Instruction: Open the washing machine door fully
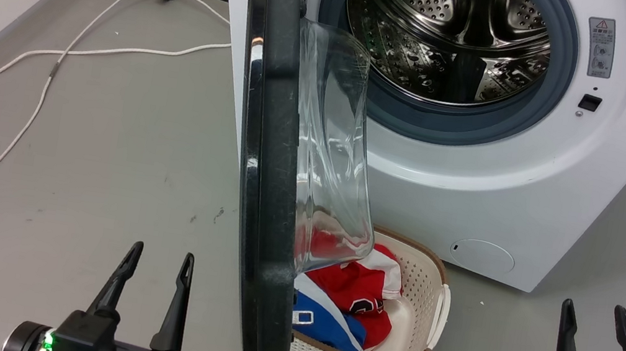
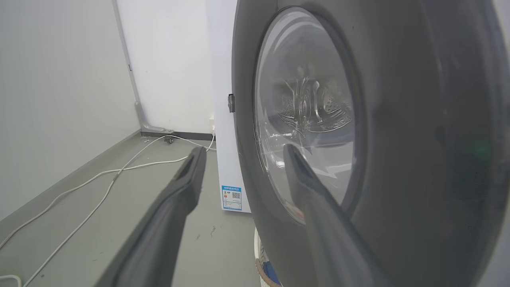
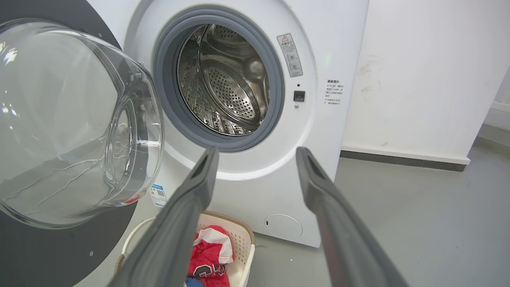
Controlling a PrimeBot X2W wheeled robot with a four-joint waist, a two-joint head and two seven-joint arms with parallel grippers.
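Note:
The washing machine (image 1: 524, 190) is a white front-loader with its steel drum (image 1: 448, 34) exposed. The washing machine door (image 1: 260, 192) stands swung out about edge-on to me, hinged at the machine's left, its clear glass bowl (image 1: 333, 166) bulging to the right. The door's outer face (image 2: 398, 159) shows in the left wrist view, its inner bowl (image 3: 71, 127) in the right wrist view. My left gripper (image 1: 160, 259) is open, low and just left of the door's edge, apart from it. My right gripper (image 1: 594, 313) is open at the lower right, holding nothing.
A cream laundry basket (image 1: 422, 318) with red, white and blue clothes sits on the floor in front of the machine, partly under the door. White cables (image 1: 54, 65) trail across the grey floor at left. A wall runs along the left side.

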